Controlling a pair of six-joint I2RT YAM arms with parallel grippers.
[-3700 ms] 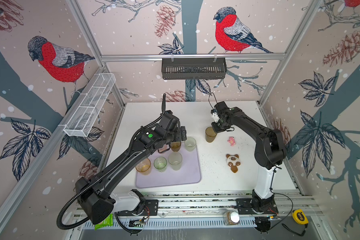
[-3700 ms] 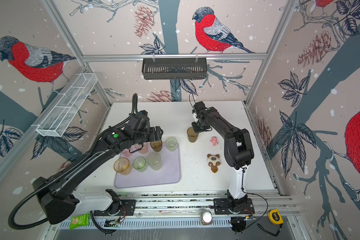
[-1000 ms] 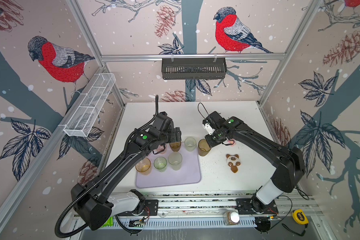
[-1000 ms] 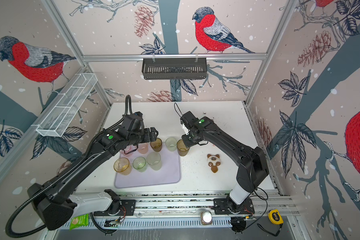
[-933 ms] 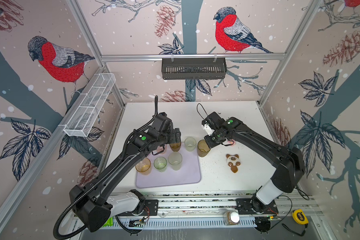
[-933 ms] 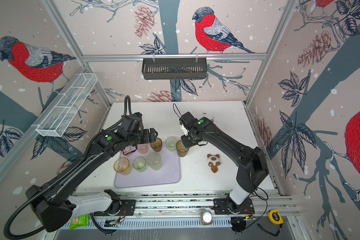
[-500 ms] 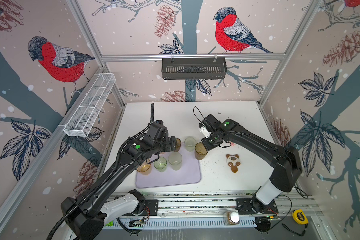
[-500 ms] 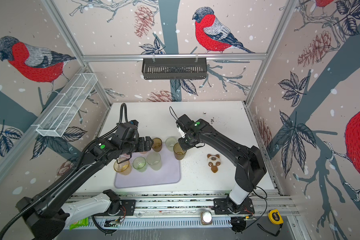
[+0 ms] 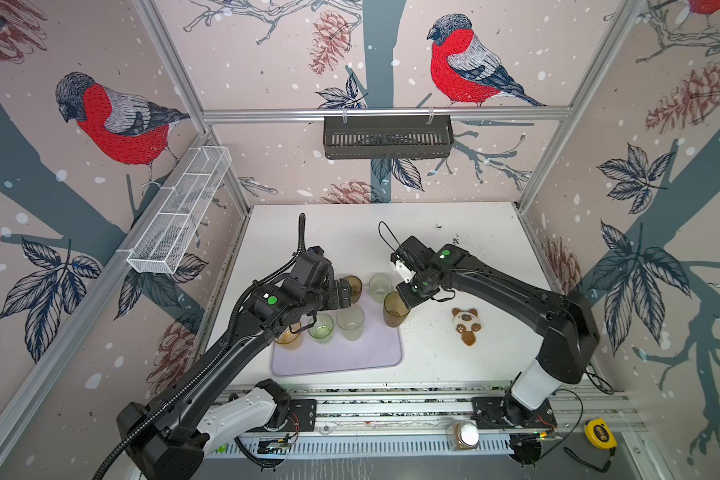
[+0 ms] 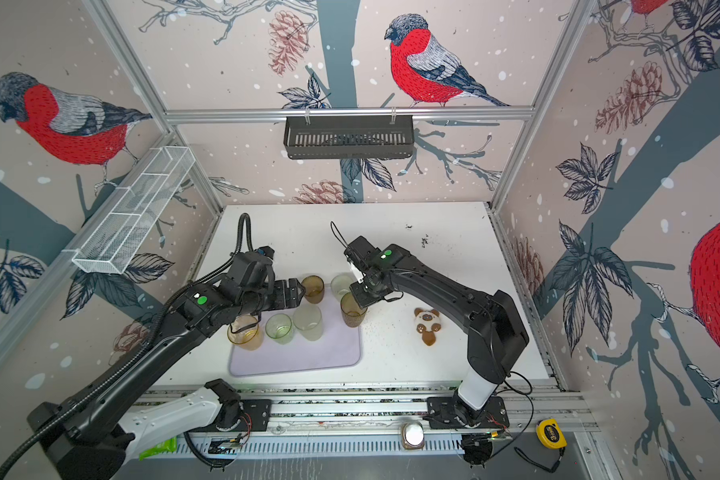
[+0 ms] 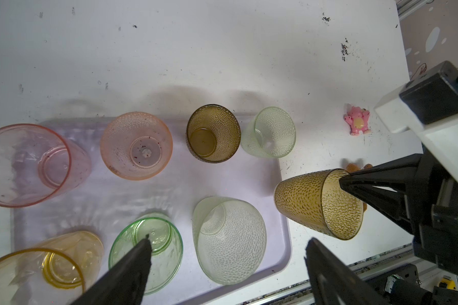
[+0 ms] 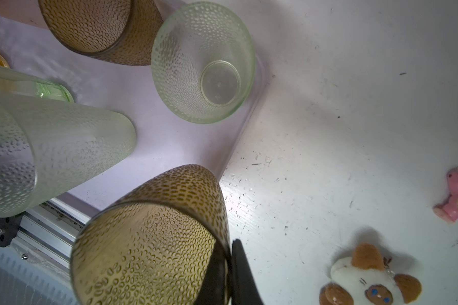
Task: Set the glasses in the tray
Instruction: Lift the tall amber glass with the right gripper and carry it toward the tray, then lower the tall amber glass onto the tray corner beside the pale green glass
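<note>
The brown glass (image 9: 395, 309), out on the table (image 9: 454, 249) seconds ago, now tilts over the tray's (image 9: 350, 357) 3 o'clock rim, its lip pinched by the right gripper (image 9: 405, 296). Only lowering remains. The left gripper (image 9: 347, 293) hovers splayed and empty near 12 o'clock.

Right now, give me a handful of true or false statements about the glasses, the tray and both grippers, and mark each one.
1. The right gripper is shut on the rim of a brown glass. True.
2. The left gripper holds a glass. False: it is open above the tray and holds nothing.
3. The bear toy lies in the tray. False: it lies on the table, outside the tray.
4. A pink figurine lies on the table, outside the tray. True.
</note>
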